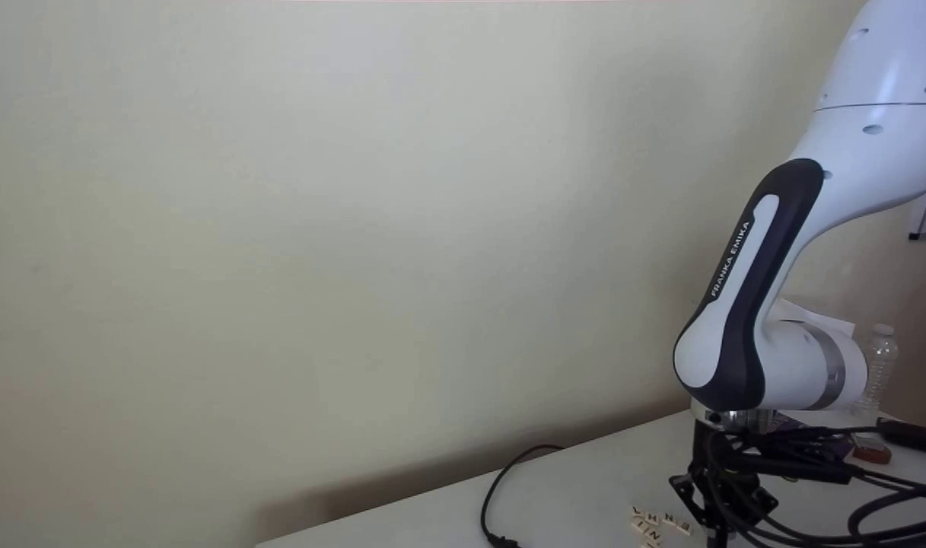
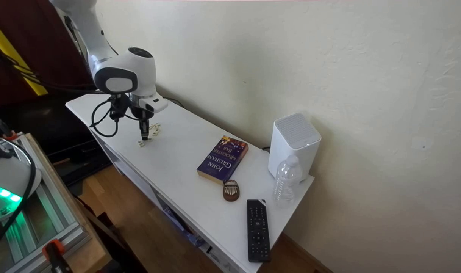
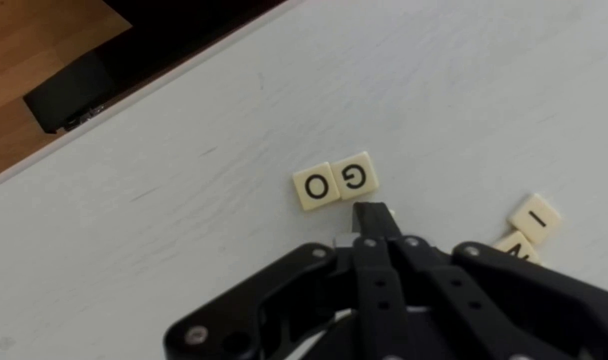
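Wall: pale, rising behind the table's long edge in both exterior views.
White table: runs from 10 o'clock down to 5 o'clock in an exterior view.
Robot arm: white with dark trim, entering an exterior view from 2 o'clock and bent down to its gripper over the table.
White box: mesh-topped, upright near the wall, at 3 o'clock from the gripper in an exterior view.
Gripper: black, pointing down among the letter tiles; its fingertips look drawn together, and I cannot tell whether anything is pinched between them. A pale sliver shows at their edge in the wrist view, too small to name.
Water bottle: clear, upright, at 6 o'clock from the white box and partly covering it.
Paperback book: flat, purple, marked John Grisham, between 3 and 4 o'clock from the gripper.
Remote control: black, at 7 o'clock from the bottle.
Thumb piano: brown, between 5 and 6 o'clock from the book, just beside its corner.
O tile: flat at 10 o'clock from the fingertips in the wrist view, edge against the G tile.
G tile: flat at 11 o'clock, near the fingertips, letter inverted.
I tile: at 3 o'clock, well apart from the fingertips, against another tile whose letter is partly covered.
Other tiles: loosely grouped between 1 and 2 o'clock from the gripper in an exterior view.
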You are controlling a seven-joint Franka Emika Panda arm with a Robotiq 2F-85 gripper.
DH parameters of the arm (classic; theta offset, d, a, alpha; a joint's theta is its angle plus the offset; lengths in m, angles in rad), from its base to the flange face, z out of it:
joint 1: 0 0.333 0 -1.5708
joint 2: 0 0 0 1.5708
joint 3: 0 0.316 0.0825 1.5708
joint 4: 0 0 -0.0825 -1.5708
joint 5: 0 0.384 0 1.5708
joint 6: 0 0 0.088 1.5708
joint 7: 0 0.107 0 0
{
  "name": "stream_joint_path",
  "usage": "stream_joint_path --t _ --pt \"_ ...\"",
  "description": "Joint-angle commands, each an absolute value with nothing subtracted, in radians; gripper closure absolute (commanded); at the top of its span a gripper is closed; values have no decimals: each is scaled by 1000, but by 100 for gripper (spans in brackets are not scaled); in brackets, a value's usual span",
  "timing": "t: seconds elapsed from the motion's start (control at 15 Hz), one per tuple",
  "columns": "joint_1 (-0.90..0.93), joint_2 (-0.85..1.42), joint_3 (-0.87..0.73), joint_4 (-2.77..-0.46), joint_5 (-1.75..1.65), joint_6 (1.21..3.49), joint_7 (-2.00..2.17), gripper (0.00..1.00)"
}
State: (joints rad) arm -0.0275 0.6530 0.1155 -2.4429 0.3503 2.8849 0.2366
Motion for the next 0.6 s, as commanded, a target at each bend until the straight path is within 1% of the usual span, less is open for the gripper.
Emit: stream_joint_path --t 0.0,0.53 --pt "-6 695 69 -2458 324 2899 237 100" --pt "13 700 30 -2459 320 2918 244 100"
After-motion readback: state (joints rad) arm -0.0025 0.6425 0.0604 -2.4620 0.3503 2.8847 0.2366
